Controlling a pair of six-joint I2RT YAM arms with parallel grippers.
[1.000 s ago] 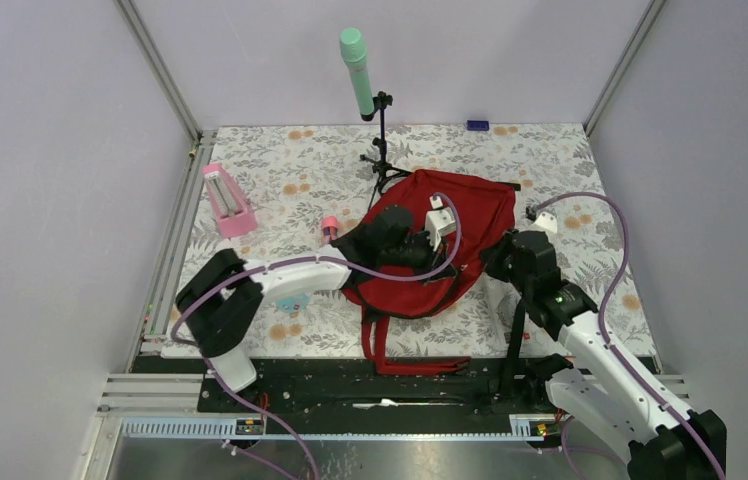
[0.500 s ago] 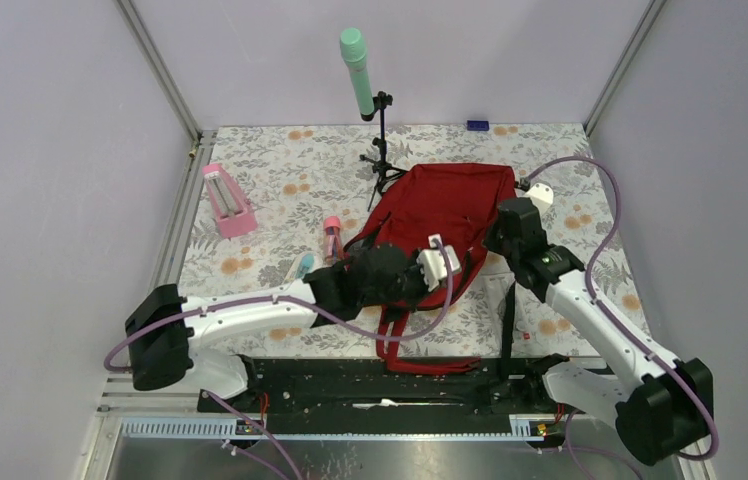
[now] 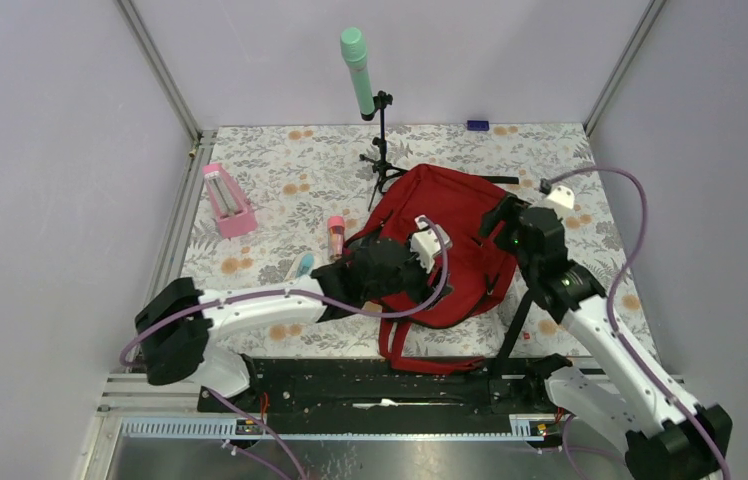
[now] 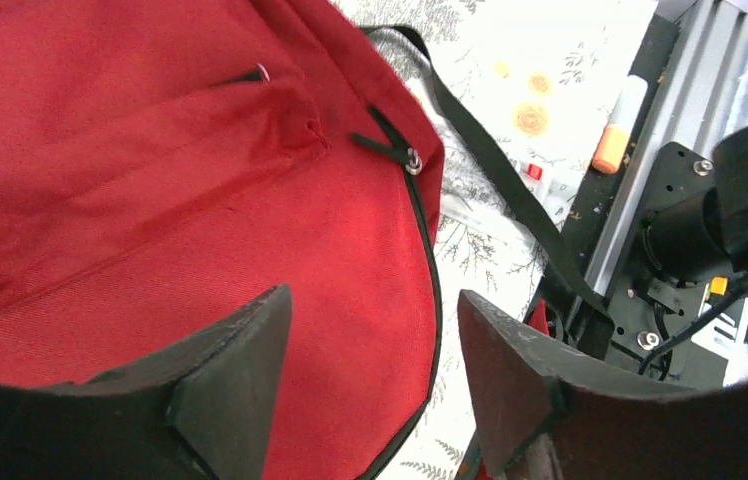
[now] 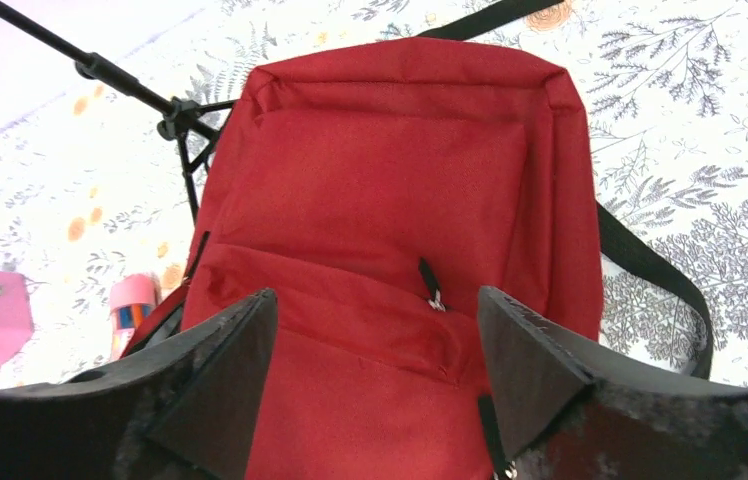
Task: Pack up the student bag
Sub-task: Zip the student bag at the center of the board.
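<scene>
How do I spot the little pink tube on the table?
Find the big dark-red fabric backpack in the middle of the flowery table. Just off its left edge lies the small pink tube. It is stubbier than the thin teal item nearby and far smaller than the pink box.

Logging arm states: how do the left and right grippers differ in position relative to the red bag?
The left gripper is over the student bag's near-left part; the right gripper is at its right edge. The left gripper is close, its view showing only part of the fabric; the right gripper is farther back, its view showing nearly the whole bag. Both are open and empty.
</scene>
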